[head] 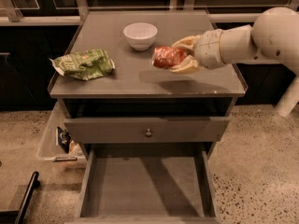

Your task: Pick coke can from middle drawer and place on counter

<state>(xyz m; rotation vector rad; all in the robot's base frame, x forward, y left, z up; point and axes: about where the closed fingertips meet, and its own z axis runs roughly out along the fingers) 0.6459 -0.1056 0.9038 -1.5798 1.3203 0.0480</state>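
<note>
The red coke can [166, 57] lies on its side between the pale fingers of my gripper [180, 56], held just above the counter [140, 80], right of centre. The gripper reaches in from the right and is shut on the can. Below, the middle drawer [147, 185] is pulled out and its dark grey floor is bare.
A white bowl [140, 35] stands at the back of the counter, just left of the can. A green snack bag [84, 63] lies at the counter's left. A shut drawer front with a round knob [148, 133] sits above the open drawer. A clear bin [58, 141] stands on the floor at the left.
</note>
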